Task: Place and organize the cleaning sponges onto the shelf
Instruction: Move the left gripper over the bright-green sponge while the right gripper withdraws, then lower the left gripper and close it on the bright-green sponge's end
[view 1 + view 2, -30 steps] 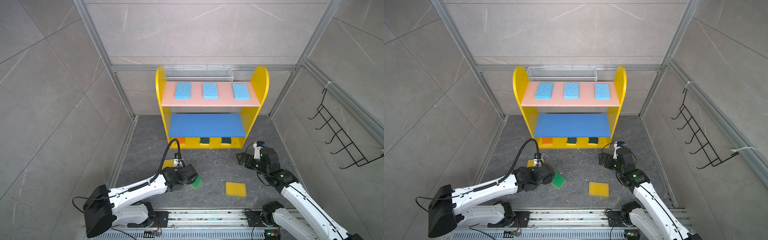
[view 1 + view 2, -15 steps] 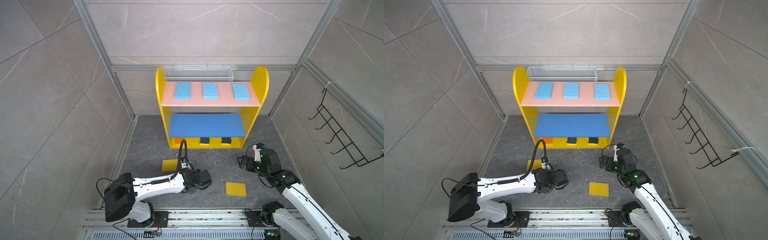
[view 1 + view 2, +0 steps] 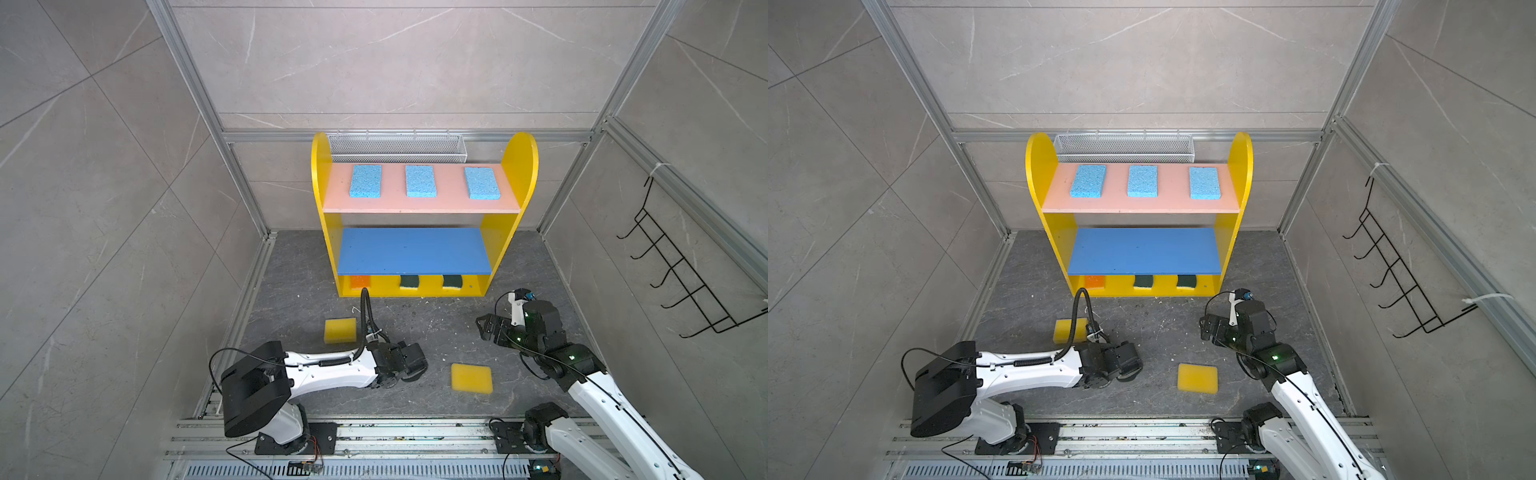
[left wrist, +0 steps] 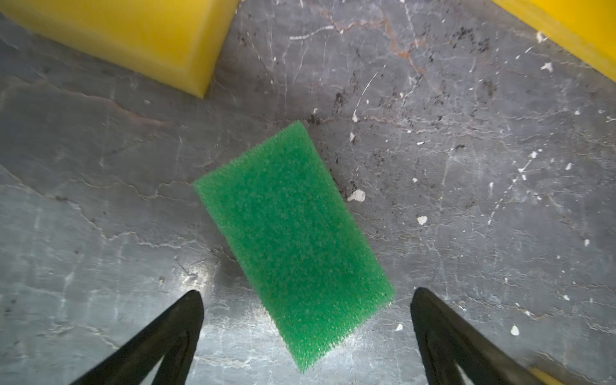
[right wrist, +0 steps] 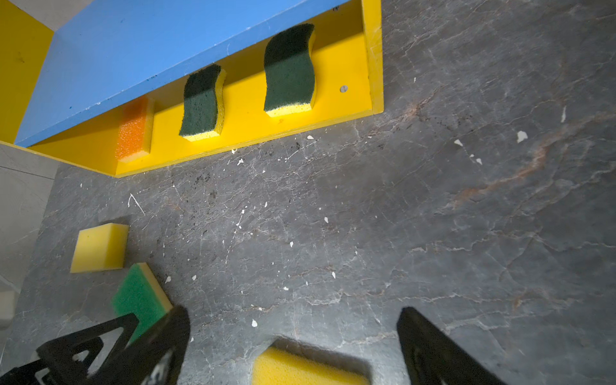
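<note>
Green sponge (image 4: 293, 246) lies flat on the tabletop (image 4: 466, 233). Its near end sits between the fingers of the left pincer (image 4: 306, 291), which is spread wide and touches nothing. First yellow sponge (image 3: 340, 330) is just beyond, far-left. Second yellow sponge (image 3: 471, 377) lies to the right, close by the right pincer (image 5: 293, 310), also spread and empty. Shelf (image 3: 515, 174) stands at the far side. Three blue sponges (image 3: 420, 180) are on its top board. The orange sponge (image 3: 359, 281) and two dark-green scourers (image 3: 409, 281) are on its bottom.

White mesh basket (image 3: 397, 147) at back wall, black hook rack (image 3: 685, 266), grey floor (image 3: 436, 328)
</note>
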Tool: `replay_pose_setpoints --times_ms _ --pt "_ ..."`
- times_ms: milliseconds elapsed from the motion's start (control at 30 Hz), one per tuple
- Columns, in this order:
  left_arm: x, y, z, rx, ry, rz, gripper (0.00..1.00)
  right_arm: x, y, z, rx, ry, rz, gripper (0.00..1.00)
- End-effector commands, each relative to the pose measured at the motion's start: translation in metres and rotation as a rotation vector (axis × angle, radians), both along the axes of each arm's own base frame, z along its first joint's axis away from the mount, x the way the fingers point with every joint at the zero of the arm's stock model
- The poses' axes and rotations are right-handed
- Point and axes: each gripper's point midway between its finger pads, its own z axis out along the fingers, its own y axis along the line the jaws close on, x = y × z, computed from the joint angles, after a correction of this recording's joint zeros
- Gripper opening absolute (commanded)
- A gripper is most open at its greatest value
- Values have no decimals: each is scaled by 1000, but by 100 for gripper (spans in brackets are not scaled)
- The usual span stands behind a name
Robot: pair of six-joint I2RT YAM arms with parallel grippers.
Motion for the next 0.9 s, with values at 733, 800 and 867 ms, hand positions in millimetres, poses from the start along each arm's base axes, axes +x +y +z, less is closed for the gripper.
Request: replay_pose_setpoints --times_ms 733,800,867 --pt "9 -27 -17 6 40 6 100 12 17 -2 50 42 51 99" --pt "10 -29 -17 7 40 0 100 12 18 -2 54 42 53 99" --pt "9 -30 -18 13 45 -7 100 11 18 -2 56 42 52 99"
